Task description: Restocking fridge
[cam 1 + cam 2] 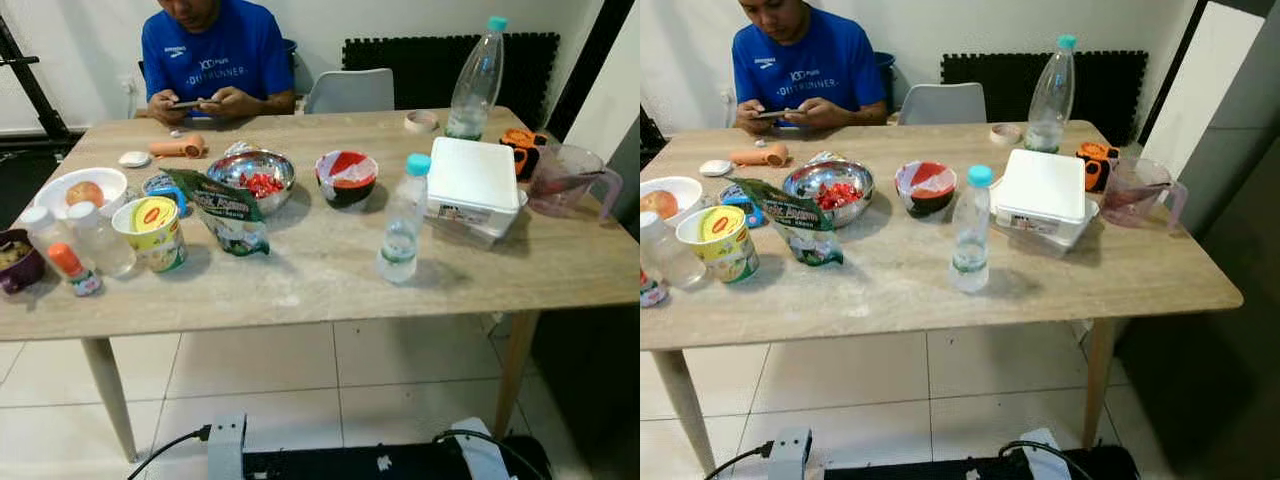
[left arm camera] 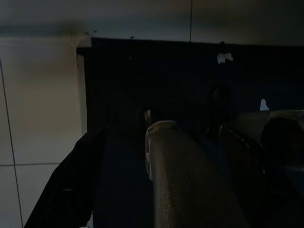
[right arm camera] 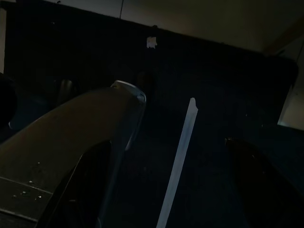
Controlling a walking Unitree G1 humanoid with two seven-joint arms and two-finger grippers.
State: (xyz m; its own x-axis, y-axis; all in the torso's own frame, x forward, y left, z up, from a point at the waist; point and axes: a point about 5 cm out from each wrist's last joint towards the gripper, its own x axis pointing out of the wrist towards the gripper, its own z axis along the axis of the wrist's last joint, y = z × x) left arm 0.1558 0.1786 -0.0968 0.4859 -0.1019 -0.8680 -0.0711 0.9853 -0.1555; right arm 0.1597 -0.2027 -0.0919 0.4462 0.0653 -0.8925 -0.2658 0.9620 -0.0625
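Food stands on a light wooden table (image 1: 320, 285) in front of me. A small water bottle (image 1: 403, 220) with a teal cap is near the front middle, and a tall clear bottle (image 1: 476, 80) is at the back right. A white lidded box (image 1: 472, 185) lies right of the small bottle. At the left are a steel bowl (image 1: 251, 175) of red pieces, a green snack bag (image 1: 222, 210), a yellow cup of noodles (image 1: 150, 232) and a red-and-black bowl (image 1: 346, 178). My left gripper (image 2: 161, 130) and right gripper (image 3: 168, 142) hang low in the dark, fingers apart and holding nothing.
A person in a blue shirt (image 1: 212, 50) sits at the far side, looking at a phone. A clear measuring jug (image 1: 570, 180) and an orange-and-black tape measure stand at the right edge. Small jars (image 1: 100, 238) and a white bowl (image 1: 80, 190) crowd the left end. A grey chair (image 1: 350, 90) stands behind the table.
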